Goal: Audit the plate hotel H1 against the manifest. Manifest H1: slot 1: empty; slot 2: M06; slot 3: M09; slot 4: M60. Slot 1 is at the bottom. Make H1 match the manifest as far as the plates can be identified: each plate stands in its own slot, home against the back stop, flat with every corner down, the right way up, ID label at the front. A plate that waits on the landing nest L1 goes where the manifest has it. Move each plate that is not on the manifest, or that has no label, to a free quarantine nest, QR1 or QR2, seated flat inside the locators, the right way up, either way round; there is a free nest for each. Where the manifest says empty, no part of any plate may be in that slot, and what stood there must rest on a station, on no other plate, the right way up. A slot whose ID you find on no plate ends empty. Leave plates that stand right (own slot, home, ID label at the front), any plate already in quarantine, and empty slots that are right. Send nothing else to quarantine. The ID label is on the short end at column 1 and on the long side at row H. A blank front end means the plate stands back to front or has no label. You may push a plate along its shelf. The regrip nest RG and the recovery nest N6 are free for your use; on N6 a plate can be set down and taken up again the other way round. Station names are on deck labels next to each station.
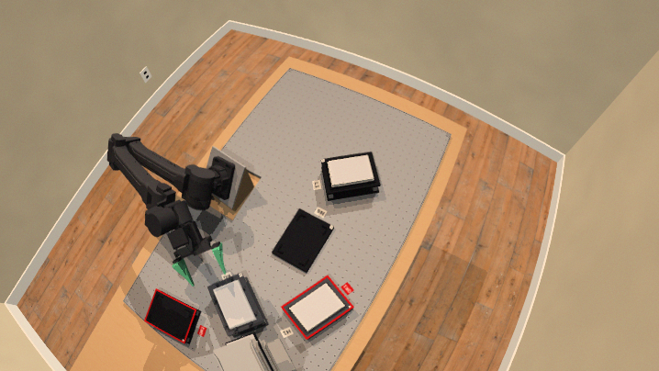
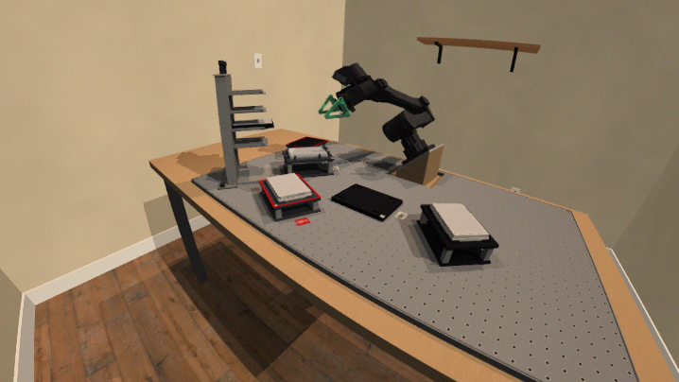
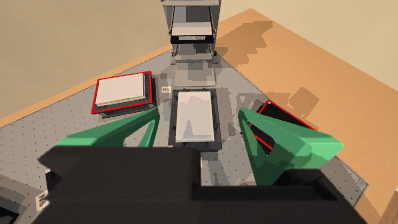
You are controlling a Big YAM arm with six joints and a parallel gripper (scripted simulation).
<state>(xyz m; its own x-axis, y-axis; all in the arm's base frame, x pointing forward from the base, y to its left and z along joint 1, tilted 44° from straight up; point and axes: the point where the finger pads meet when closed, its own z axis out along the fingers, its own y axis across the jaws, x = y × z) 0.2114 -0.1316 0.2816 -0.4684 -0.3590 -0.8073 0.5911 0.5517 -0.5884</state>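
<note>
My gripper [image 1: 202, 264] with green fingers is open and empty, high above the deck; it also shows in the side view [image 2: 334, 107] and the wrist view [image 3: 197, 130]. Below and ahead of it a white plate [image 3: 194, 114] lies on a grey nest [image 1: 235, 304] in front of the plate hotel H1 [image 2: 234, 132]. The hotel holds one dark plate [image 2: 253, 125] on its second shelf from the bottom; the other shelves look empty. A red-framed quarantine nest carries a white plate [image 2: 287, 187]. The other red-framed nest [image 1: 171, 316] is empty. A white plate [image 1: 350, 170] [image 2: 460, 221] sits on a black raised nest.
A flat black nest [image 1: 302, 240] lies mid-deck between the stations. The arm's base and a tilted wooden block [image 2: 422, 165] stand at the deck's back edge. The hotel tower rises tall at the deck's corner. Small deck labels sit beside the stations.
</note>
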